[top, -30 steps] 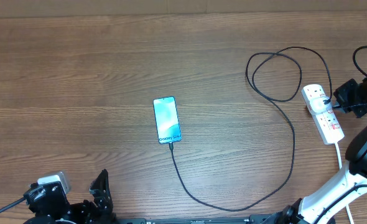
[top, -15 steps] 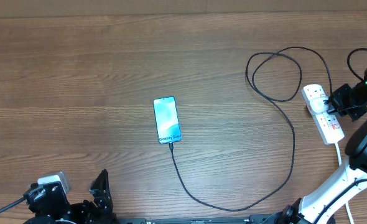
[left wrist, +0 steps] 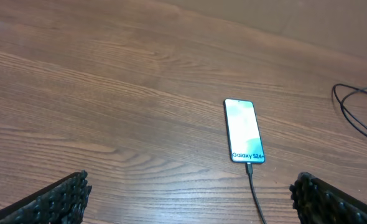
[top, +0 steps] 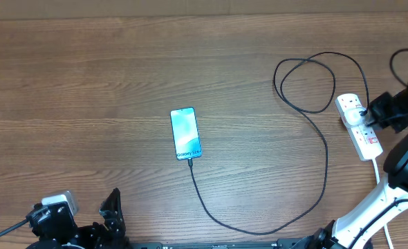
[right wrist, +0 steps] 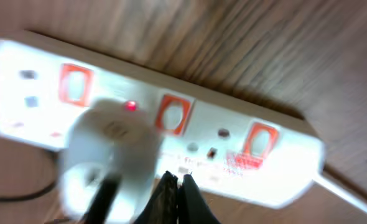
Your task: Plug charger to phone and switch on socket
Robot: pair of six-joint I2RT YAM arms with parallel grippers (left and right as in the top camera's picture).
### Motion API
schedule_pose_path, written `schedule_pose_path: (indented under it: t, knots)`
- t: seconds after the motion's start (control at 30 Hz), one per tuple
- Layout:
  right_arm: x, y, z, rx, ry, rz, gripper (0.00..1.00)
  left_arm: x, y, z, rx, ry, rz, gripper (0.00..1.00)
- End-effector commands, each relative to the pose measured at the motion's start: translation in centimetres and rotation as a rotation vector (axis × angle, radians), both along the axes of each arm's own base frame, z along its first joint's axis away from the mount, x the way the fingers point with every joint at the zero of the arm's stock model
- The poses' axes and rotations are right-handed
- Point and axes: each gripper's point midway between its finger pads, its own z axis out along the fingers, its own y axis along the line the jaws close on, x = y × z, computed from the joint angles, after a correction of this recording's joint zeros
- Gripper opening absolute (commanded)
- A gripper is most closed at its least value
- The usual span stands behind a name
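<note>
The phone (top: 186, 133) lies screen up mid-table with the thin black charger cable (top: 326, 166) plugged into its near end; it also shows in the left wrist view (left wrist: 244, 130). The cable loops right to a white adapter plug (right wrist: 109, 149) seated in the white power strip (top: 359, 126). In the right wrist view the strip (right wrist: 277, 168) is close and blurred, with red switches (right wrist: 169, 114) and a small red light lit. My right gripper (right wrist: 174, 182) is shut and empty, its tips at the strip's near side beside the plug. My left gripper (left wrist: 190, 199) is open and empty near the front edge.
The strip's white cord (top: 379, 173) runs toward the front right beside the right arm's base. The black cable makes a wide loop (top: 308, 83) at the back right.
My right gripper has shifted slightly by the power strip, toward it and then a little back. Phone, cable and left arm have not moved.
</note>
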Motion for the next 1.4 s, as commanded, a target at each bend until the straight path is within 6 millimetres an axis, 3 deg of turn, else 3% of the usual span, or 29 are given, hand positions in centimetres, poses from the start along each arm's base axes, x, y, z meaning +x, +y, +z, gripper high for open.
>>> schedule_pose_path:
  t: [0.0,0.23,0.57,0.83,0.97,1.1,1.37]
  knots:
    - [1.5,-2.2,6.0,-0.111,-0.125,-0.01,0.04,0.1,0.7,0.1,0.009,-0.006,0.041,1.0]
    - [1.4,-1.4,13.3,-0.208,-0.279,0.001,0.04,0.1,1.1,0.1,0.022,-0.007,0.061,1.0]
    - [-1.0,2.7,24.3,-0.341,-0.552,0.043,0.04,-0.4,1.6,0.3,0.047,-0.025,0.078,0.99]
    - [-4.1,5.8,31.6,-0.405,-0.786,0.064,0.04,-3.4,1.8,1.6,0.027,-0.203,0.083,0.99]
    - [-4.8,8.1,36.4,-0.416,-0.996,0.107,0.04,-5.2,2.3,2.3,0.023,-0.29,0.102,1.0]
    - [-5.0,10.6,42.7,-0.418,-1.275,0.162,0.04,-5.0,2.3,2.2,0.024,-0.288,0.104,0.99]
    - [-7.2,14.5,58.0,-0.49,-1.891,0.244,0.04,-5.1,2.4,2.2,0.027,-0.287,0.124,1.0]
